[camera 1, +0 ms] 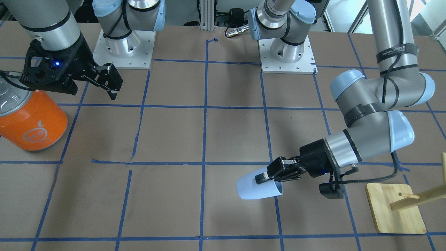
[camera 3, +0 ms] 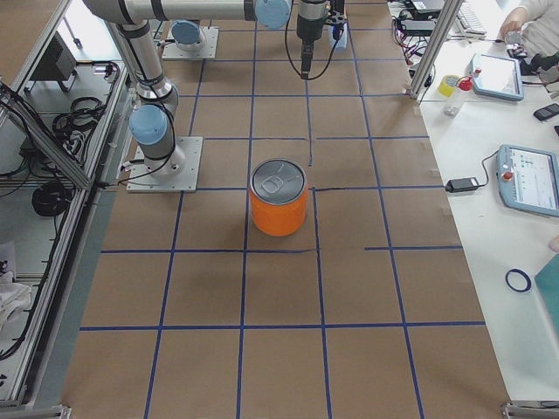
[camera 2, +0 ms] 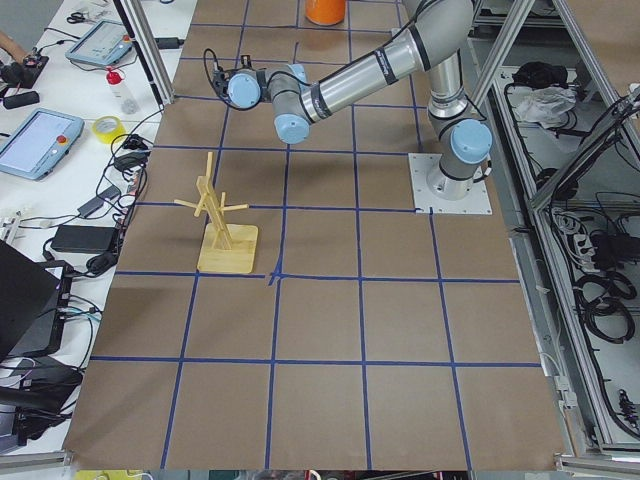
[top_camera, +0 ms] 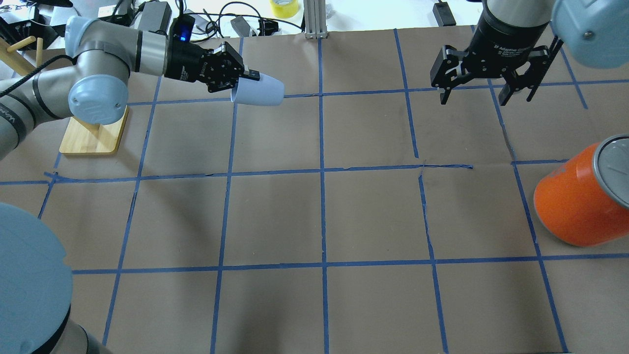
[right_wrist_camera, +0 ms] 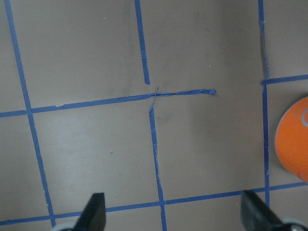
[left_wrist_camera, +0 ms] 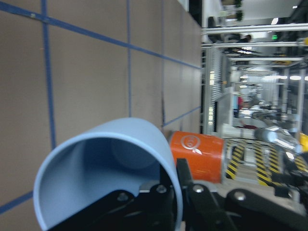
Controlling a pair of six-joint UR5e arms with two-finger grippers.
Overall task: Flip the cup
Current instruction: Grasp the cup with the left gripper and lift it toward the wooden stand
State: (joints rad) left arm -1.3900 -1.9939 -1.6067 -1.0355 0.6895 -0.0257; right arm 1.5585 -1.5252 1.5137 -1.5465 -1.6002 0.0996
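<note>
Small pale blue tapered plastic cup point(top_camera: 260, 91) sideways in left gripper point(top_camera: 244, 81), left of centre above brown paper-covered table point(top_camera: 319, 221), right of wooden peg rack point(top_camera: 91, 140); large orange can point(top_camera: 572, 206) far right, near right gripper point(top_camera: 474, 101)

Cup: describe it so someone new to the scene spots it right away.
On the table with the blue tape grid, find the wooden rack base. Near it the left gripper holds the cup by its rim, tipped on its side. It is small, plain pale blue and tapered, unlike the big orange can at the table's other end.
</note>
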